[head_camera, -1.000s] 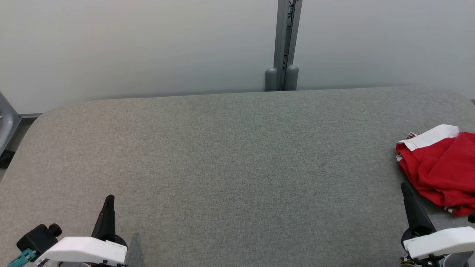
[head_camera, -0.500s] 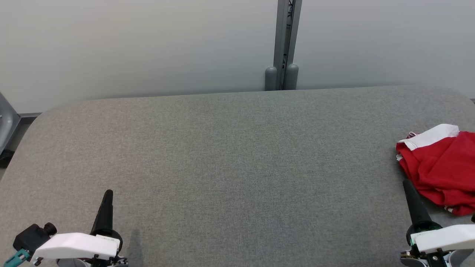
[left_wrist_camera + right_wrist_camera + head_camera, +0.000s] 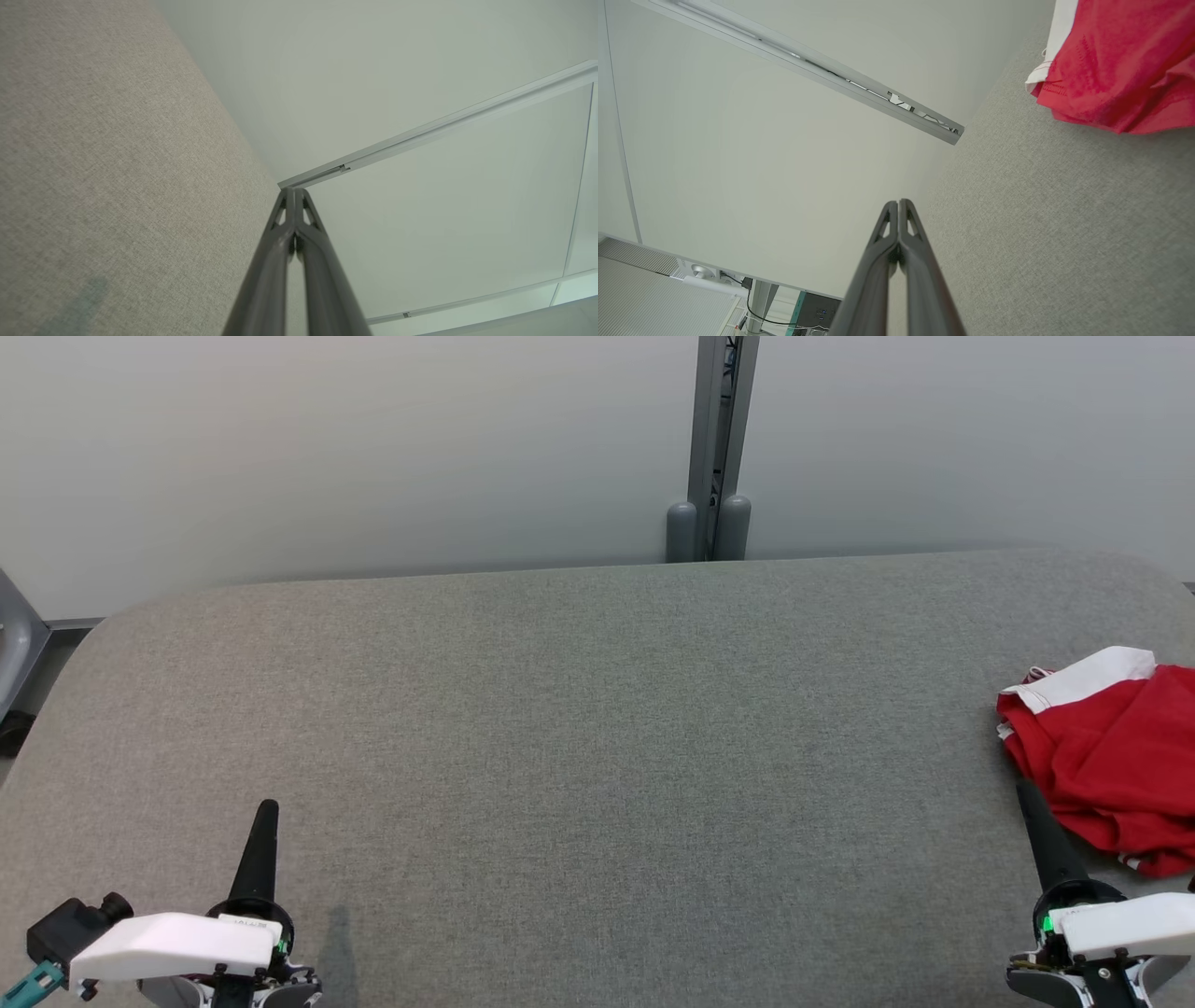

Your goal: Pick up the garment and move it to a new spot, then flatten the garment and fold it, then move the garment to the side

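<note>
The garment point(image 3: 1116, 756) is a red cloth with white trim, lying crumpled at the right edge of the grey table point(image 3: 597, 737); it runs past that view's right border. In the right wrist view the garment point(image 3: 1115, 60) lies at the upper right. My right gripper point(image 3: 1025, 791) is shut and empty at the lower right, its tip just short of the cloth's near-left edge. Its fingers point(image 3: 899, 207) are pressed together. My left gripper point(image 3: 268, 807) is shut and empty at the lower left, far from the cloth; its fingers point(image 3: 292, 192) also meet.
A grey post point(image 3: 714, 448) with two rounded feet stands behind the table against a pale wall. A grey frame part point(image 3: 14, 644) sits off the table's left edge. The rounded table corners lie at the far left and far right.
Both grippers have moved slightly away from the bottom edge of the head view, the right one slightly to the right. The garment has not moved.
</note>
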Motion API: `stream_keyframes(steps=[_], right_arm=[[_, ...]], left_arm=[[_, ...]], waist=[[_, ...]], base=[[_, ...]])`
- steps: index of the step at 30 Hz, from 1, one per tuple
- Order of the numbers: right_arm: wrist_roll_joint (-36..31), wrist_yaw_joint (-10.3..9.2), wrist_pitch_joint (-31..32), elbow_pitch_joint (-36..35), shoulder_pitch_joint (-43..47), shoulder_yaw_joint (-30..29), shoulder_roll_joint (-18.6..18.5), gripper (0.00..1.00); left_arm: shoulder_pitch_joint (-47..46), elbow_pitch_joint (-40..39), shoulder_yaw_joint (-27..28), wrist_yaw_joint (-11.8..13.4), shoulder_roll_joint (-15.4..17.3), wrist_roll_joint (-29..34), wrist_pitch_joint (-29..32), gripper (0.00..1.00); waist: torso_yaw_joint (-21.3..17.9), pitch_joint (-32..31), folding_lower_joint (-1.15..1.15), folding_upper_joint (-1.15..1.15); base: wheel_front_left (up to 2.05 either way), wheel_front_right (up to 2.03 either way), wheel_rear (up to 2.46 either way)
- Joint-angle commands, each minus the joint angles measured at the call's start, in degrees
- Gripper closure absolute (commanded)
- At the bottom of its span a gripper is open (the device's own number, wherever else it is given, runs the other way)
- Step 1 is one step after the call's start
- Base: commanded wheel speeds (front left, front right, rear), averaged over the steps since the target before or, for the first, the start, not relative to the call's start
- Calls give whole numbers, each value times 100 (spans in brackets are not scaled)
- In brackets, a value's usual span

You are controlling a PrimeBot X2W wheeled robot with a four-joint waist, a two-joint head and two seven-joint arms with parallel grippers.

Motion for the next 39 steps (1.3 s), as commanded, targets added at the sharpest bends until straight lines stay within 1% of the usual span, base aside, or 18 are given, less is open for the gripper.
stream_keyframes(steps=[1,16,39], right_arm=[[143,2,52,-10,-127,-30,-19,100],[887,3,141,124,-230,-80,-9,100],[1863,3,256,306,-360,-134,7,100]], left_arm=[[-173,-23,65,-65,8,-106,27,100],[-287,58,245,-239,-94,-749,193,100],[-422,170,486,-468,-239,-1565,410,100]], waist=[[0,1,0,0],[-5,18,0,0],[-12,44,0,0]], base=[[0,0,0],[0,0,0],[0,0,0]])
